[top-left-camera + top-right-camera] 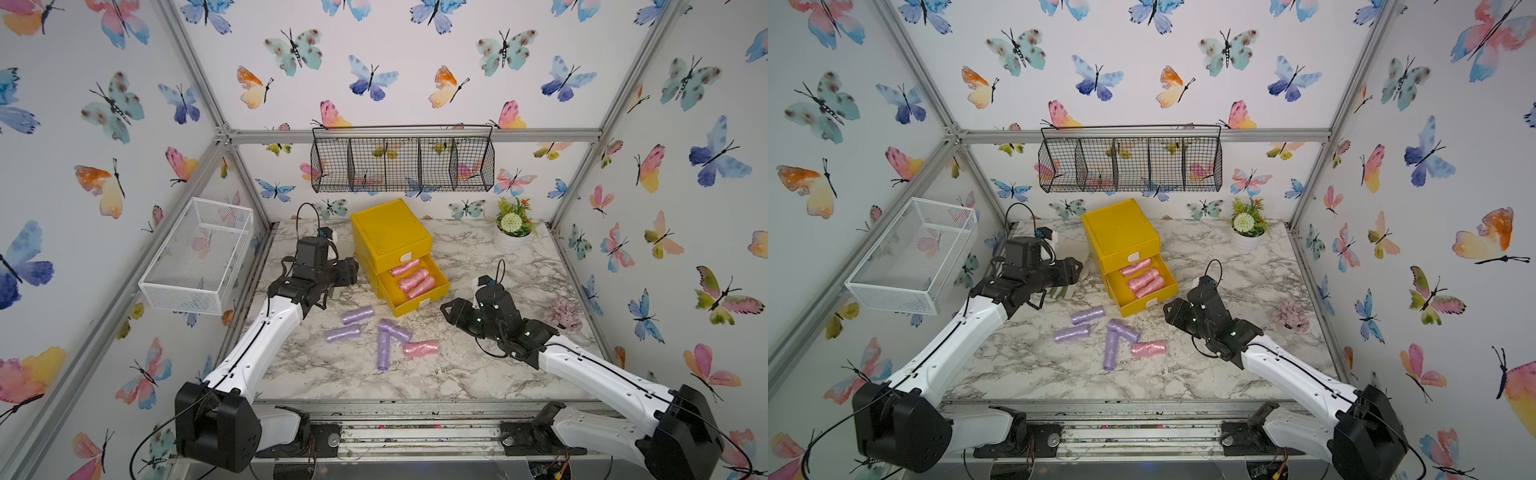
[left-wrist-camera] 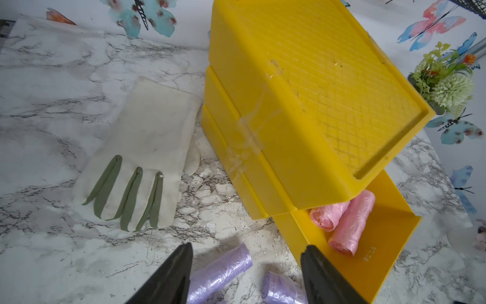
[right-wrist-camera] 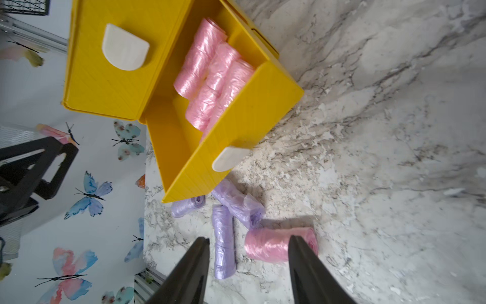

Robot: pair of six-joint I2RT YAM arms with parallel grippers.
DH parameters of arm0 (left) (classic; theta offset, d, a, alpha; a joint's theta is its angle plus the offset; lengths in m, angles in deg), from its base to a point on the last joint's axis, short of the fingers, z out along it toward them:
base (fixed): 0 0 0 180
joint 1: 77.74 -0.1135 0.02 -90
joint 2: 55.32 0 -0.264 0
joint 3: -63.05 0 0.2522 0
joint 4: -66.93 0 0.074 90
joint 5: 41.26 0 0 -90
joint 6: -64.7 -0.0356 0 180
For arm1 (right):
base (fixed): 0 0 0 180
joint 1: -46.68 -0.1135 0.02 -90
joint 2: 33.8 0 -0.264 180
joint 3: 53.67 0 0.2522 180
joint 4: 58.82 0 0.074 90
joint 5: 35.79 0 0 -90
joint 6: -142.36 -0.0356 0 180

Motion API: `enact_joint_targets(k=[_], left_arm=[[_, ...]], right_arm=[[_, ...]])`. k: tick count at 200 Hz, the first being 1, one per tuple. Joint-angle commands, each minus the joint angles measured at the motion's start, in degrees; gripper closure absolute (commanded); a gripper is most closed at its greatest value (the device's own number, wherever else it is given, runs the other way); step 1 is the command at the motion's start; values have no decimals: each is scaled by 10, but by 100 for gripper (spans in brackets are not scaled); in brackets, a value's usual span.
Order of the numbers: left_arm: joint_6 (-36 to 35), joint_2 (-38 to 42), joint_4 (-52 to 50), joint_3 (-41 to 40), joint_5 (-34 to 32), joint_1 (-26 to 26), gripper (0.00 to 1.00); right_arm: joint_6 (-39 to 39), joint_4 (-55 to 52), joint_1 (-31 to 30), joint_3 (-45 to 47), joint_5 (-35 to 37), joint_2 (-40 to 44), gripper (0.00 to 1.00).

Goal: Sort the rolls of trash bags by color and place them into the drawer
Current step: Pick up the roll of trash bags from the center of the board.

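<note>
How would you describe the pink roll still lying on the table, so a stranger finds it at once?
Start at the yellow drawer unit on the marble table. Five rolls lie before its open drawer. The pink roll is the only one not purple, nearest the right gripper.

Yellow drawer unit (image 1: pixel 390 232), pink rolls (image 1: pixel 413 279) inside; lilac rolls (image 1: pixel 356 315) mid-frame on white, grey-veined marble table (image 1: pixel 478 374); butterfly-print walls (image 1: pixel 415 62).
</note>
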Motion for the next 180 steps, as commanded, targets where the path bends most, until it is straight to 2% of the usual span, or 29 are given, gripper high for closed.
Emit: enact_joint_targets(k=[1, 14, 39, 81, 124, 147, 180], left_arm=[[-58, 0, -45, 21, 8, 60, 32], [-100, -5, -81, 32, -37, 120, 31], [-157, -33, -134, 47, -74, 226, 30], [-233, -129, -192, 85, -63, 348, 30], [-284, -233, -224, 121, -50, 416, 30], [-297, -270, -223, 131, -55, 430, 30], [-305, -310, -222, 149, -93, 439, 28]], right_arm=[[3, -53, 4, 32, 14, 40, 45], [0, -66, 4, 47, 36, 71, 44], [-2, -107, 5, 54, 67, 105, 41], [10, -174, 38, 51, 90, 132, 38], [34, -221, 70, 43, 116, 179, 35], [40, -246, 75, 34, 133, 194, 33], [42, -259, 77, 31, 142, 208, 32]])
